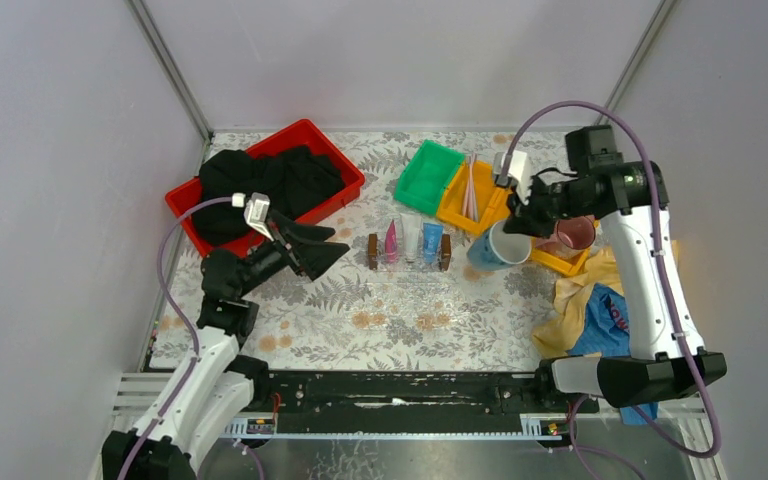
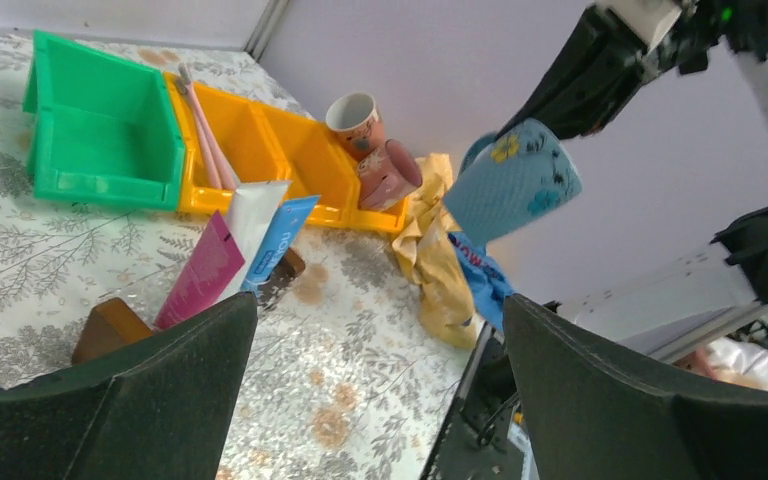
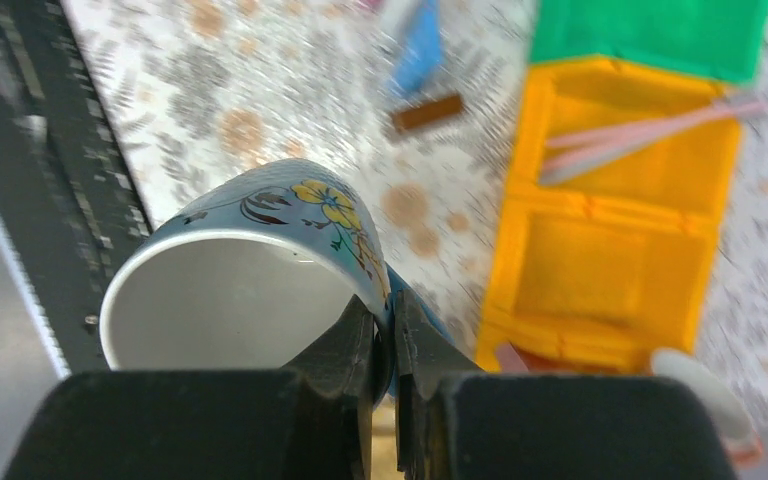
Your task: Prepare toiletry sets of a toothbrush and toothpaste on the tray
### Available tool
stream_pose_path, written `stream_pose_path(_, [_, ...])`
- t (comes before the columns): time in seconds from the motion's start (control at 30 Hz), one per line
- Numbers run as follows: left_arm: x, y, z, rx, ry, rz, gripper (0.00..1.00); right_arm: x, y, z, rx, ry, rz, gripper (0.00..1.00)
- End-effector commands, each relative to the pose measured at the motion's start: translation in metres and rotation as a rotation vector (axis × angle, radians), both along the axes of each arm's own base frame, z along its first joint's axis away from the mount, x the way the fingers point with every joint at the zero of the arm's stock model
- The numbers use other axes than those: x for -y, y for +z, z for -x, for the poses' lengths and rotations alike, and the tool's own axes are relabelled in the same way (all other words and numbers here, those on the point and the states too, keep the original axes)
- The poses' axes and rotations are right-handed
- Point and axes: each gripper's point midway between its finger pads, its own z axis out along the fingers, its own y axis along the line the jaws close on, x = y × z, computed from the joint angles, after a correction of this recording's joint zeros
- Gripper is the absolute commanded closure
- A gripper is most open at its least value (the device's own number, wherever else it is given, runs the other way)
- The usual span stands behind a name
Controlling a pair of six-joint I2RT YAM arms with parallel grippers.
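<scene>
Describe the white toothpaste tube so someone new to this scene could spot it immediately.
Find the green bin near the back wall in the top view. Just in front of it, a short row of three small tubes sits between two dark brown blocks. The white tube is the middle one, with the magenta tube to its left and the blue tube to its right.
</scene>
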Motion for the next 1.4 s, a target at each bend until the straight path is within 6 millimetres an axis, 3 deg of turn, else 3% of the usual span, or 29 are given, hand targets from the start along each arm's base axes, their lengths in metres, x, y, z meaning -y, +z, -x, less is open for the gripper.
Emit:
stream_pose_path(0.0, [-0.012,0.016,0.003,-0.045,0.087,0.078,0.00,-0.059,0.012,0.028,-0.047,0.130,-0.176,1.00])
stream_pose_path(0.13, [-0.040,-0.001,-0.014,-0.130,0.312,-0.038,0.00,-0.094,-0.001,0.041,-0.063,0.205,-0.169,1.00])
stream_pose_path(0.47, [-0.075,-0.008,-0.005,-0.212,0.516,-0.091,0.00,-0.160,-0.029,0.060,-0.122,0.249,-0.118,1.00])
stream_pose_path(0.77, [-0.057,-0.012,0.008,-0.252,0.398,-0.031,0.00,-0.183,-0.039,0.063,-0.299,0.085,-0.127,1.00])
stream_pose_path(1.03, [-0.077,-0.006,0.014,-0.230,0.512,-0.049,0.00,-0.205,-0.070,0.056,-0.294,-0.157,-0.029,1.00])
stream_pose_path(1.37, [-0.097,0.007,0.032,-0.176,0.604,-0.051,0.00,-0.248,-0.106,0.038,-0.264,-0.389,0.006,1.00])
